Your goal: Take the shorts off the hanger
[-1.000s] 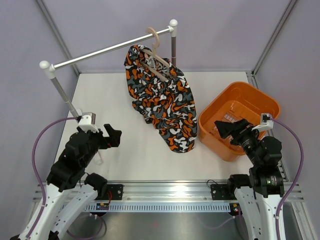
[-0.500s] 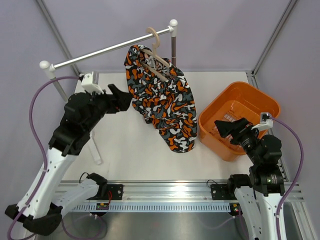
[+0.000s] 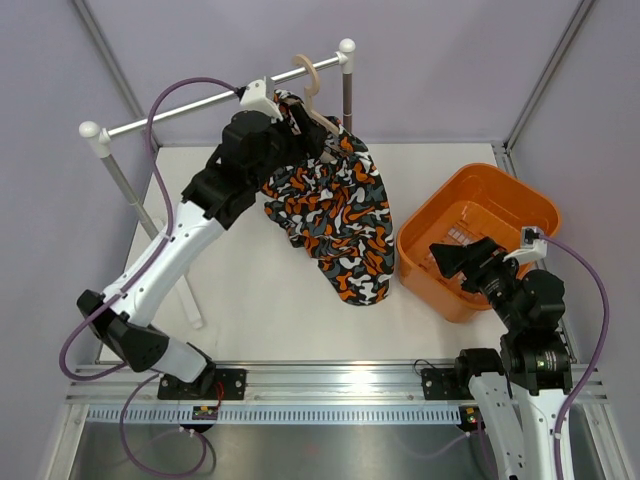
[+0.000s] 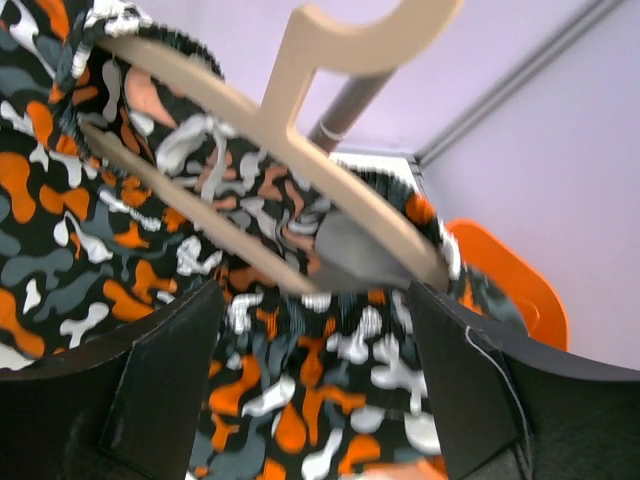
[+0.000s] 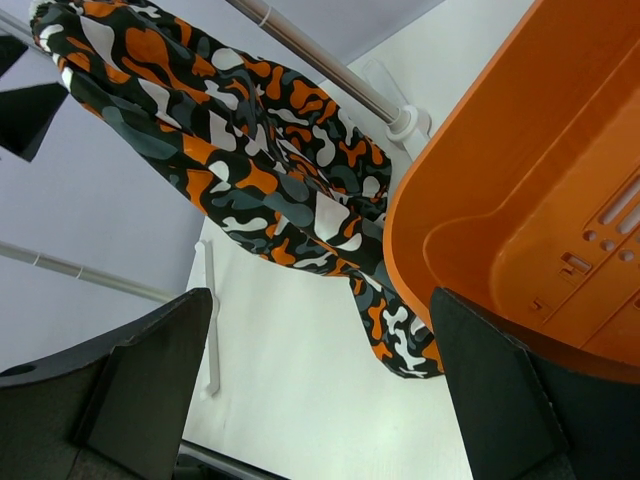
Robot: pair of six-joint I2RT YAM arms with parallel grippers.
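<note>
The camouflage shorts hang from the pale wooden hanger, whose hook sits on the rail. Their lower end trails on the table next to the basket. My left gripper is raised to the top of the shorts, just under the hanger. In the left wrist view the left gripper stands open, its fingers on either side of the waistband cloth below the hanger's bars. My right gripper is open over the basket's near side, holding nothing; the right gripper looks towards the shorts.
An orange basket stands at the right of the table, touching the shorts' hem. The white-capped metal rail on posts crosses the back left, with its white foot on the table. Frame posts rise at the rear corners.
My left arm has swung up from the table's left side to the hanger, and its jaws have narrowed somewhat. The right arm, shorts and hanger have not moved.
</note>
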